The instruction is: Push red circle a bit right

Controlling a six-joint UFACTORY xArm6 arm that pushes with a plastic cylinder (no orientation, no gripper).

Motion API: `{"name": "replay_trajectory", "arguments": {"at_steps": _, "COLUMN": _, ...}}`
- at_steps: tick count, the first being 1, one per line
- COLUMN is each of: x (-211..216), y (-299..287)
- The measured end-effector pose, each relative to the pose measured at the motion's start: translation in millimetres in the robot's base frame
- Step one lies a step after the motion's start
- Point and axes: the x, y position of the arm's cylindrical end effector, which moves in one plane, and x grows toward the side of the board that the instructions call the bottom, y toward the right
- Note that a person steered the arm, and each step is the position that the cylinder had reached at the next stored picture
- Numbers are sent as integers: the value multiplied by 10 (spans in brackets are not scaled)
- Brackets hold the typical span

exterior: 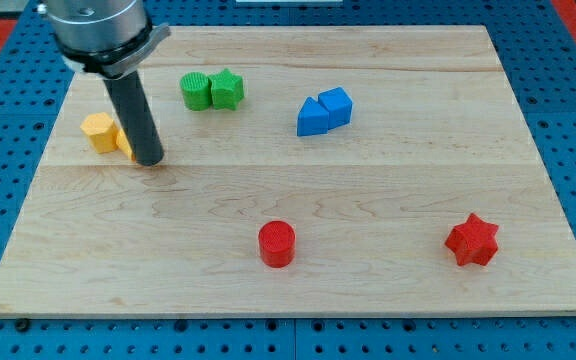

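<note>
Setting: robotics lab bench. Evidence: pale wooden board (298,190) laid on a blue perforated mounting plate (8,90) with a regular grid of holes; robot arm's metal end housing (98,30) carrying a dark rod; small coloured test blocks (211,89) scattered on the board.

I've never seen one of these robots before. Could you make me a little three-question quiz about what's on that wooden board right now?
1. True or false: my tip is touching the red circle.
2. Which block lies nearest the view's right edge? A) green star B) red star C) blue cube
3. Fill in: my tip stands right beside the ______ blocks at the view's left.

Key
1. False. My tip is far up and to the view's left of it.
2. B, the red star. The green star and blue cube sit nearer the view's top.
3. Yellow: the yellow blocks.
</note>
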Motion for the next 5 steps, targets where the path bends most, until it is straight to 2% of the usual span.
{"name": "replay_trajectory", "arguments": {"at_steps": 1, "x": 7, "y": 332}}
{"name": "replay_trajectory", "arguments": {"at_steps": 2, "x": 338, "y": 1320}}
{"name": "replay_trajectory", "arguments": {"at_steps": 3, "x": 545, "y": 1361}}
{"name": "replay_trajectory", "arguments": {"at_steps": 4, "x": 404, "y": 728}}
{"name": "replay_trajectory", "arguments": {"at_steps": 5, "x": 926, "y": 413}}
